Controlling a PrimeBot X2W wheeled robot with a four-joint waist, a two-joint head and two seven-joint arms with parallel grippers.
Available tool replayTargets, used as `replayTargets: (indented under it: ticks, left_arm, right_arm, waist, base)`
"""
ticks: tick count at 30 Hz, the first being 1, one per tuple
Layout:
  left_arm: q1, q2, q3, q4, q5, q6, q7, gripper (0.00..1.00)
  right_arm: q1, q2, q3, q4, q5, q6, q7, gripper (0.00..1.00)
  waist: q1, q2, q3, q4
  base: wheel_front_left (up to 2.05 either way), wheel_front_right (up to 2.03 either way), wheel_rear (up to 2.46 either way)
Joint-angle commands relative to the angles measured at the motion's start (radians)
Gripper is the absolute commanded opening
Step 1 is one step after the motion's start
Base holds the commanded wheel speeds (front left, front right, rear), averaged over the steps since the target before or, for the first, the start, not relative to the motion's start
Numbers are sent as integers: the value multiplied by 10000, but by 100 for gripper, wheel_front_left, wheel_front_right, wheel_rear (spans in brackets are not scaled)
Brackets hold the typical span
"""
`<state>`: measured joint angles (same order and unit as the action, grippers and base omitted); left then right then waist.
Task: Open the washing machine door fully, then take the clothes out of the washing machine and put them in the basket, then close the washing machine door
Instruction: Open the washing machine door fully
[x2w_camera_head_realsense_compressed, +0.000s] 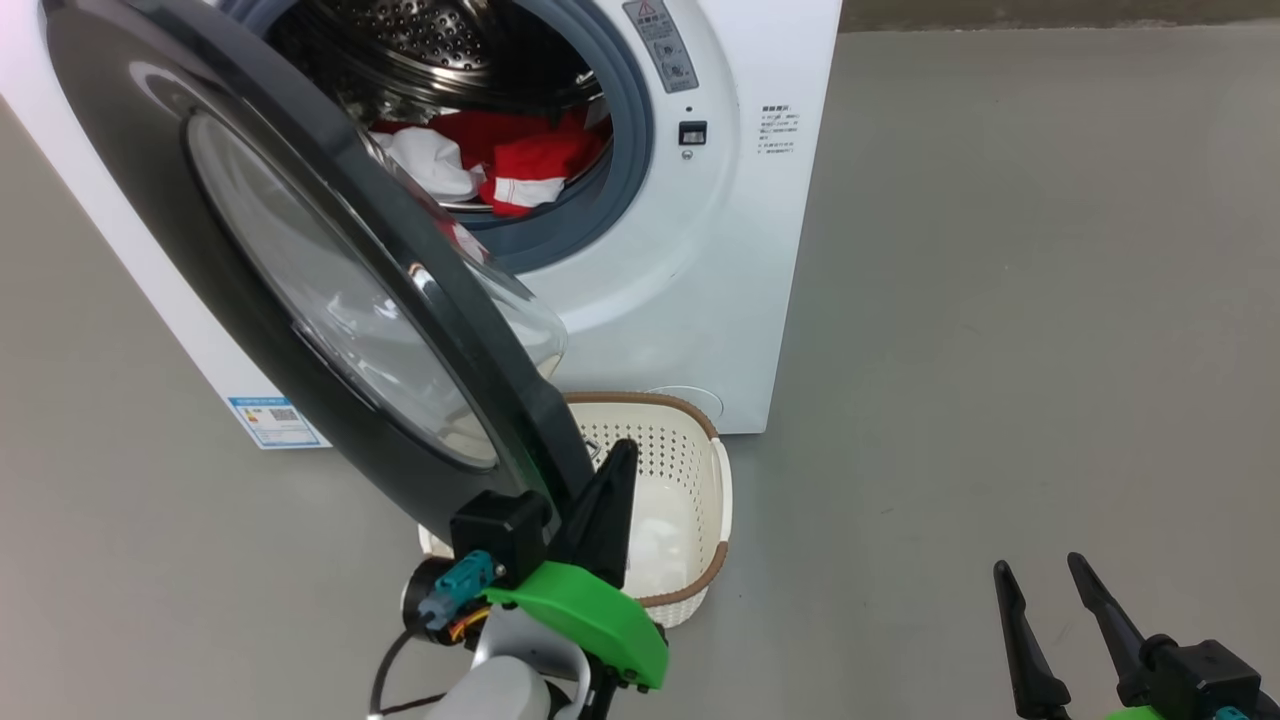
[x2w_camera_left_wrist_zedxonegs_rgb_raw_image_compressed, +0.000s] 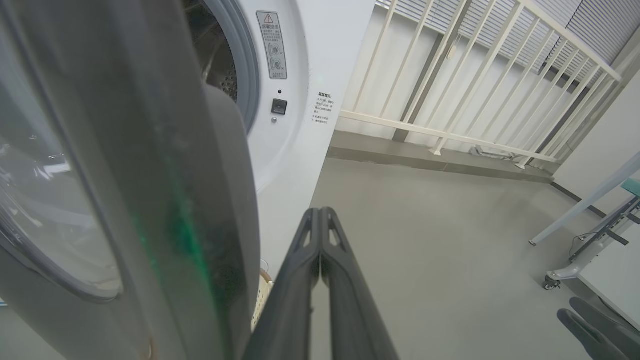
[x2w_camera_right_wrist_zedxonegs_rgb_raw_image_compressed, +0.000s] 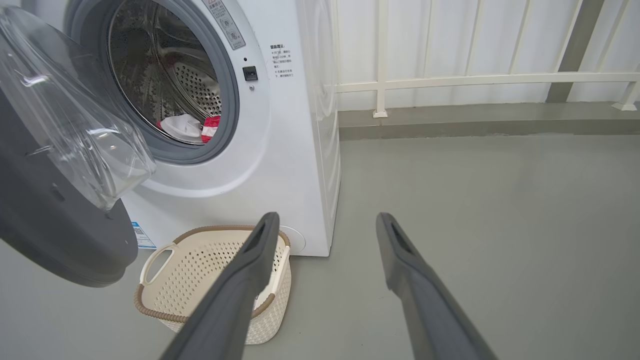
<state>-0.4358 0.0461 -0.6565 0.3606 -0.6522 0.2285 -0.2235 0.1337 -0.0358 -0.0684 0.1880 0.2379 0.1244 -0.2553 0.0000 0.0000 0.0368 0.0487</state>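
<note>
My left gripper (x2w_camera_head_realsense_compressed: 621, 456) has its two long dark fingers (x2w_camera_left_wrist_zedxonegs_rgb_raw_image_compressed: 300, 280) pressed together at the tips, with nothing between them. They point up just beside the lower edge of the large round washing machine door with its glossy black rim and bulging clear glass window (x2w_camera_head_realsense_compressed: 330, 300). In the left wrist view that rim (x2w_camera_left_wrist_zedxonegs_rgb_raw_image_compressed: 150, 165) runs along the left of my closed fingers. I cannot tell whether they touch it.

My right gripper (x2w_camera_head_realsense_compressed: 1038, 566) is high over the bare grey floor (x2w_camera_head_realsense_compressed: 1000, 300), well apart from everything. Its fingers (x2w_camera_right_wrist_zedxonegs_rgb_raw_image_compressed: 235, 290) are spread wide and hold nothing.

The door stands swung out at an angle from the big white boxy front-loading washing machine (x2w_camera_head_realsense_compressed: 700, 250), hinged on my left, with the glass bowl (x2w_camera_right_wrist_zedxonegs_rgb_raw_image_compressed: 75, 130) facing the opening. The clothes (x2w_camera_head_realsense_compressed: 520, 165) lie inside at the bottom of the perforated steel drum, bright red fabric with a white stripe beside a plain white piece (x2w_camera_head_realsense_compressed: 430, 160). They rest just behind the grey rubber ring.

The small cream-white perforated plastic basket with a brown woven-look rim (x2w_camera_head_realsense_compressed: 650, 400) sits on the floor just in front of the machine. It is partly under the door's lower edge, and my left fingers point up over its near side. I see no garment in the part of it that shows.
</note>
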Motion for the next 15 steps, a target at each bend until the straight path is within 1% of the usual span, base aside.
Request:
replayTargets:
  ticks: [1,4,15]
  left_arm:
    - [-395,41,366,-115,-88,77,-183,0]
    - [-426,41,415,-15,-220,89,-252,0]
    - [-199,62,728,130,-151,87,-359,0]
  right_arm:
    - [-415,-145,219,-210,63,63,-65,100]
    - [-430,-145,186,-210,77,63,-65,100]
    - [-381,-145,145,-163,75,63,-65,100]
  waist:
    - [0,0,3,8]
    - [0,0,15,41]
    - [0,0,-109,183]
  base:
    - [0,0,0]
    - [0,0,0]
    - [0,0,0]
